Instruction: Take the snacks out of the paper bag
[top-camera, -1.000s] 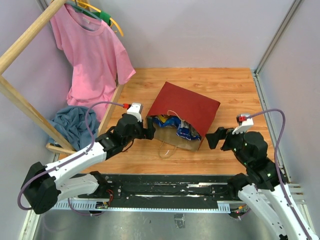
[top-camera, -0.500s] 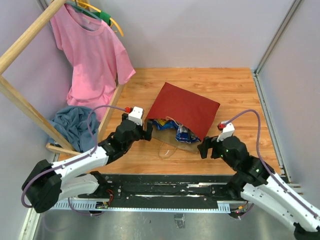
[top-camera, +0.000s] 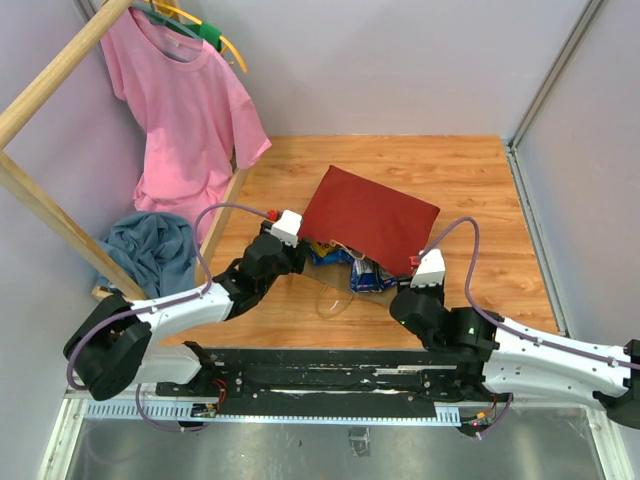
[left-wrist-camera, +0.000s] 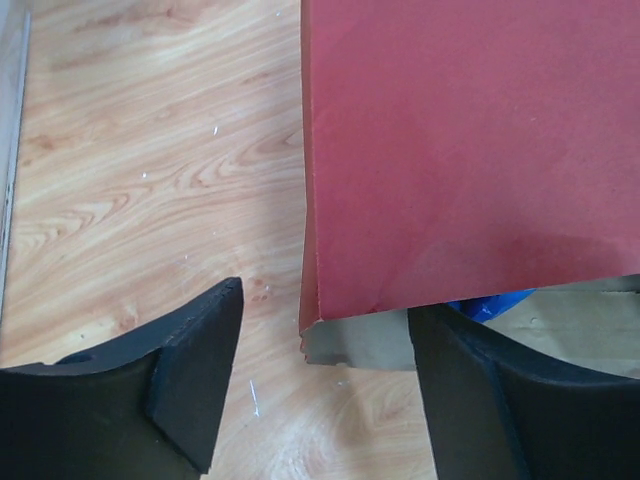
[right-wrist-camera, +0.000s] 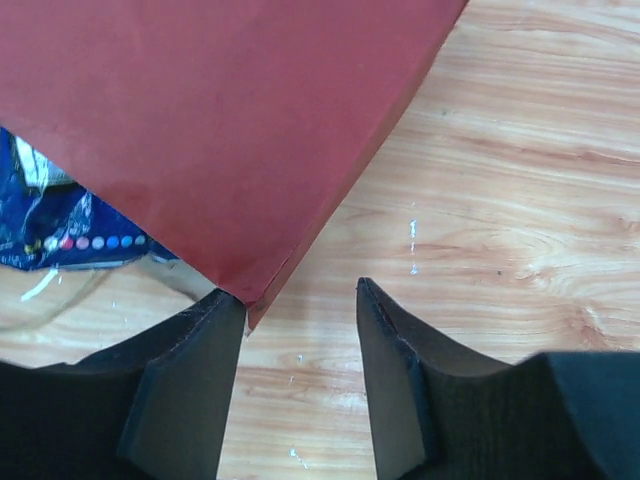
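Top external view: the red paper bag (top-camera: 372, 212) lies flat in the middle of the wooden surface (top-camera: 480, 190). Its open mouth faces the bottom of the frame. Blue snacks (top-camera: 365, 272) peek out of the mouth, and a thin handle (top-camera: 335, 298) loops on the wood below them. Wood shows above the bag and to its right, up to the grey wall (top-camera: 580, 150). At the left hang a pink shirt (top-camera: 185, 110) and a blue cloth heap (top-camera: 150, 250).

Left wrist view: the left hand (left-wrist-camera: 325, 300) is wide. The bag's lower left corner sits in the gap, not squeezed.

Right wrist view: the right hand (right-wrist-camera: 300, 292) is partly open and holds nothing. The bag's lower right corner sits right at the tip of one finger (right-wrist-camera: 190, 380).
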